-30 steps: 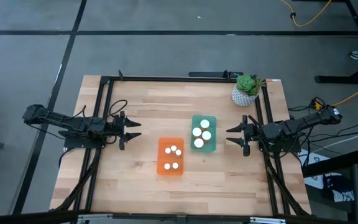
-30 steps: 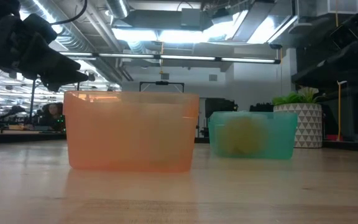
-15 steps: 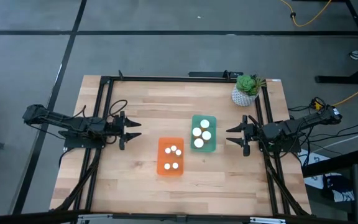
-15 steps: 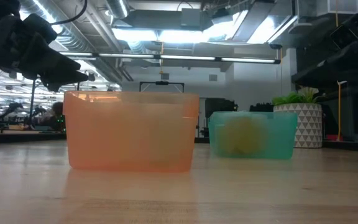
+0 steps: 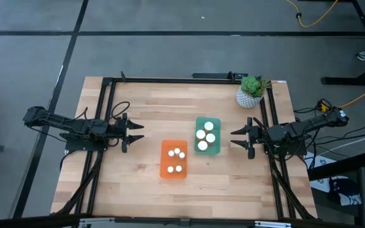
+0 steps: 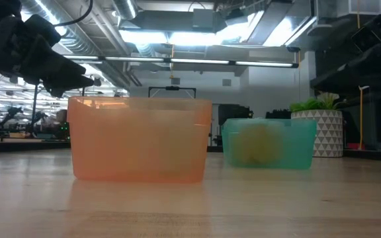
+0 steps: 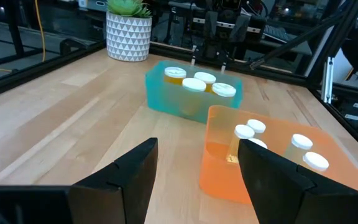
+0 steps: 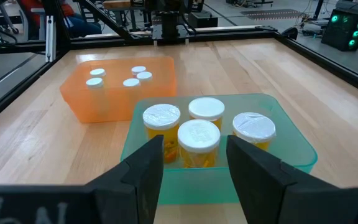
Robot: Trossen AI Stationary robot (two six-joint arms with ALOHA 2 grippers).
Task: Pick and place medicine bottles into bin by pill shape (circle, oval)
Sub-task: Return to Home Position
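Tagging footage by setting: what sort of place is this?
Probably a robotics lab or workshop: a black-framed wooden table, the left tool and right tool parked at its sides, industrial ceiling strip lights.

Orange bin [image 5: 165, 159] stood mid-table, top open, with medicine bottles [image 5: 178, 168] covering much of its floor. Teal bin [image 5: 198, 121] stood close off its corner on the right arm's side, leaving only a narrow gap. Table [image 5: 132, 177] lay bare on the bin's other sides. Left gripper [image 5: 137, 132], fingers spread, hung well apart from the bin; right gripper [image 5: 235, 139], fingers spread, hung beyond the teal bin. Plant pot [image 5: 249, 96] stood farther off, at a table corner.
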